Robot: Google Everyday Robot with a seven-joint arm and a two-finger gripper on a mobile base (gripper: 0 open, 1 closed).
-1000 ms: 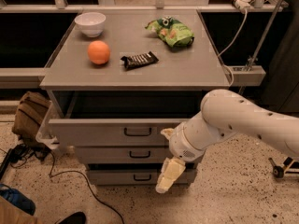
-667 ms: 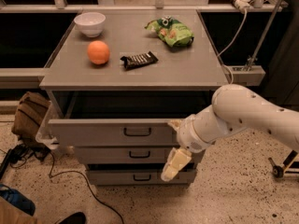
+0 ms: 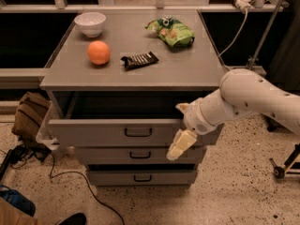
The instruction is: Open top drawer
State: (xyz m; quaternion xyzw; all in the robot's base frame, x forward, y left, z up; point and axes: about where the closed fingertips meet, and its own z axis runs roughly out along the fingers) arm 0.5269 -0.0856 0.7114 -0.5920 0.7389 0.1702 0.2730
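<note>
**Camera view, one item entered, with surroundings.**

- Item: top drawer (image 3: 93, 132), the widest and tallest of three grey fronts, with a black bar handle (image 3: 138, 132) at its centre. It sat directly under the cabinet top (image 3: 197, 71).
- Condition: the drawer stood pulled out. Its front was well forward of the cabinet's front edge, and a dark open cavity showed between the front's upper edge and the underside of the top. How deep the opening ran could not be read.
- Below it: the middle drawer (image 3: 103, 154) and the bottom drawer (image 3: 108, 177), both narrower, sat further back; the middle one appeared closed, the bottom one slightly open.
- Gripper (image 3: 176, 131): it was in front of the right end of the top drawer's front, right of the handle and not touching it. Its cream fingers (image 3: 181, 143) were spread, one tip near the front's upper edge and the other hanging down past its lower edge. Nothing was seen in its grasp.
- White arm (image 3: 253, 95): it came in from the right.
- On the cabinet top:
  - white bowl (image 3: 90, 22), back left corner
  - orange (image 3: 99, 52), left side
  - dark wrapped bar (image 3: 139, 60), about the centre
  - green packet (image 3: 171, 29), toward the back edge
- Progress, as judged: the opening looked largely done. What remained, if anything, was a further pull to full travel and moving the gripper away.
</note>
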